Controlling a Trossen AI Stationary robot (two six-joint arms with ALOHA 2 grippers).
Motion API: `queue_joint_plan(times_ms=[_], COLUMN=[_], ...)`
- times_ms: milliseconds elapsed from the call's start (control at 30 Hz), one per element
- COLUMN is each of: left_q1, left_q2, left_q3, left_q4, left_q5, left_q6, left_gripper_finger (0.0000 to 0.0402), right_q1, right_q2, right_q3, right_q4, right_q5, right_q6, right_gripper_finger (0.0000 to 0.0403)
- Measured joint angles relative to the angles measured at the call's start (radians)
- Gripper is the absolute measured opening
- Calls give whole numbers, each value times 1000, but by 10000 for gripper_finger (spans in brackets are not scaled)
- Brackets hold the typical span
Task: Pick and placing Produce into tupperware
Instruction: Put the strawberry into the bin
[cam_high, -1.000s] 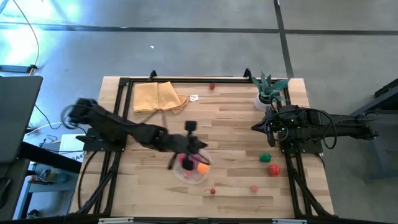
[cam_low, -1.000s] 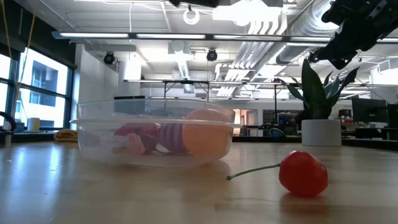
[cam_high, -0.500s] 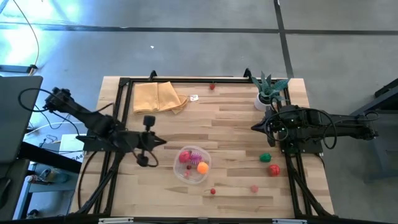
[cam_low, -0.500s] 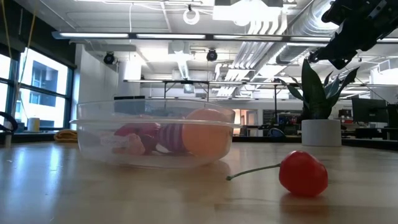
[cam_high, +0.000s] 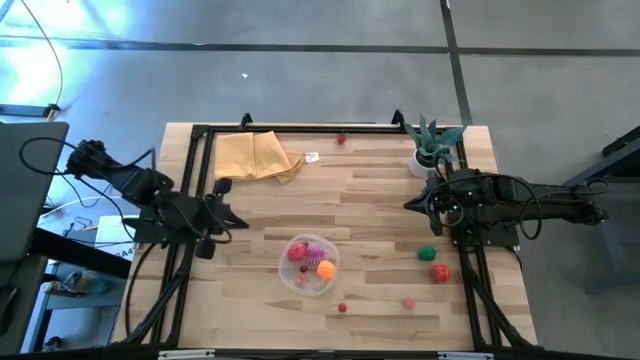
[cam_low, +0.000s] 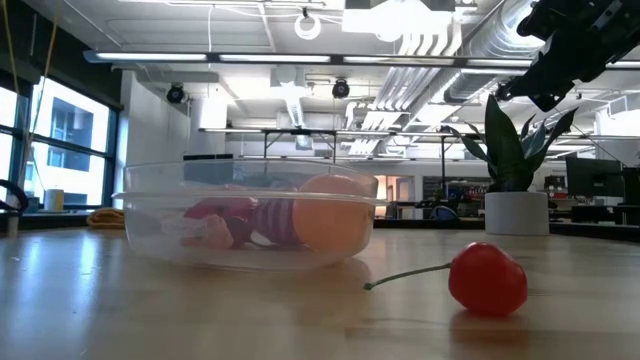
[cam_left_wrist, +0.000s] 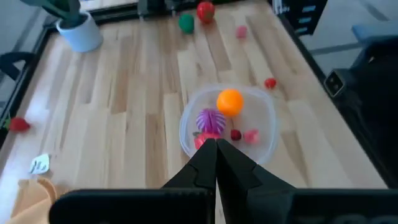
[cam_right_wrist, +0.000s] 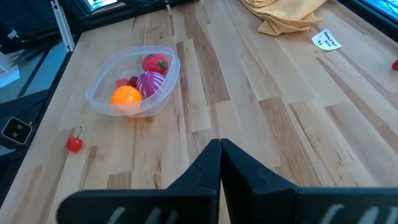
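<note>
Grey concrete floor surrounds a pale wooden plank worktop (cam_high: 380, 190) edged by a black metal frame; the low view looks across it into a bright office with exposed ducts and ceiling lights.

Near the front middle of the worktop sits the clear, shallow, round-cornered plastic tupperware (cam_high: 311, 264). It already holds an orange ball-shaped toy fruit (cam_left_wrist: 230, 101), a spiky magenta-and-white toy fruit (cam_left_wrist: 210, 119), a red strawberry-like piece (cam_right_wrist: 155, 63) and a small pink piece (cam_left_wrist: 251, 136). By that showing, the job looks partly done.

Loose produce remains outside: a small red cherry with a thin stem (cam_low: 487, 278) just in front of the container, a pink piece (cam_high: 408, 302) further right, a green piece (cam_high: 427, 254) and a larger red piece (cam_high: 439, 272) near the right arm, and a tiny red piece (cam_high: 341, 139) at the far edge.

Neither arm carries anything. The left end effector (cam_high: 222, 216) is pinched closed and empty at the left side of the worktop, well apart from the container. The right end effector (cam_high: 412, 204) is likewise closed and empty, parked at the right side beside a green spiky plant in a white pot (cam_high: 430, 148). A folded yellow-tan cloth (cam_high: 255, 156) lies at the back left.
</note>
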Motion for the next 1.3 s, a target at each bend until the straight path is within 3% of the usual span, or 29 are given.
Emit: queue_joint_plan(times_ms=[167,667,1300], left_q1=[46,41,41], left_q2=[-8,40,41], left_q3=[-2,-2,-2], left_q4=[-39,-70,-109], left_q5=[8,98,78], left_q6=[-1,40,39], left_gripper_finger=[0,0,1], right_q1=[0,0,0], right_q2=[0,0,0], right_q3=[0,0,0], right_q4=[0,0,0], right_q5=[0,0,0], right_q6=[0,0,0], right_gripper_finger=[0,0,0])
